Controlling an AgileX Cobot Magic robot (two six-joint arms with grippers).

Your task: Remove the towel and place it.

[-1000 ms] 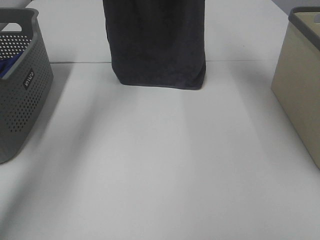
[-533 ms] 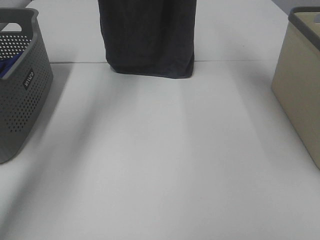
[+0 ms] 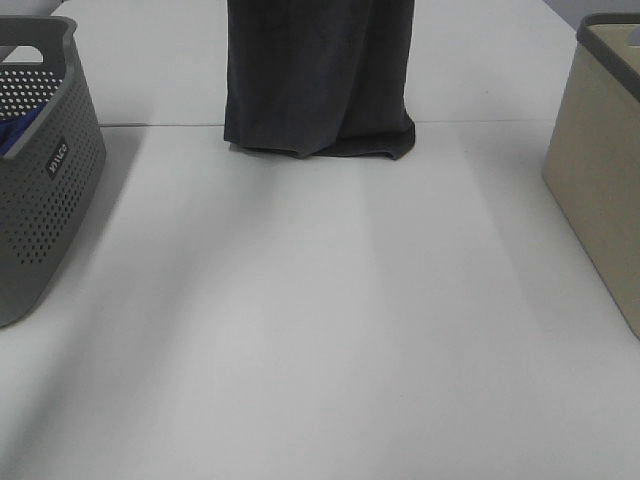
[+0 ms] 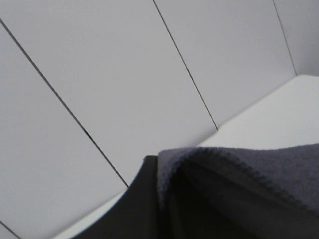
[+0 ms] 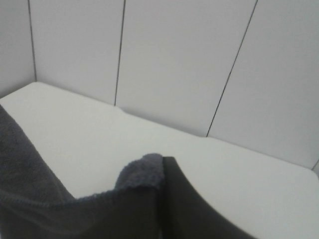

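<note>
The towel (image 3: 318,75), dark charcoal terry cloth, hangs down from above the frame at the far middle of the white table (image 3: 320,330). Its bottom hem lies slightly crumpled on the tabletop. Neither gripper shows in the exterior high view. In the left wrist view my left gripper (image 4: 155,167) is shut on a bunched edge of the towel (image 4: 239,174), with one dark finger (image 4: 134,209) beside the cloth. In the right wrist view my right gripper (image 5: 162,167) is shut on another corner of the towel (image 5: 45,204), whose hem folds over a dark finger (image 5: 194,214).
A grey perforated basket (image 3: 45,190) stands at the left edge with a blue cloth (image 3: 10,135) inside. A beige basket (image 3: 600,170) with a grey rim stands at the right edge. A seam crosses the table just behind the towel's hem.
The hanging towel swung back and to the left, then to the right. Its bottom hem, which hung straight before, now folds and bunches on the table.
</note>
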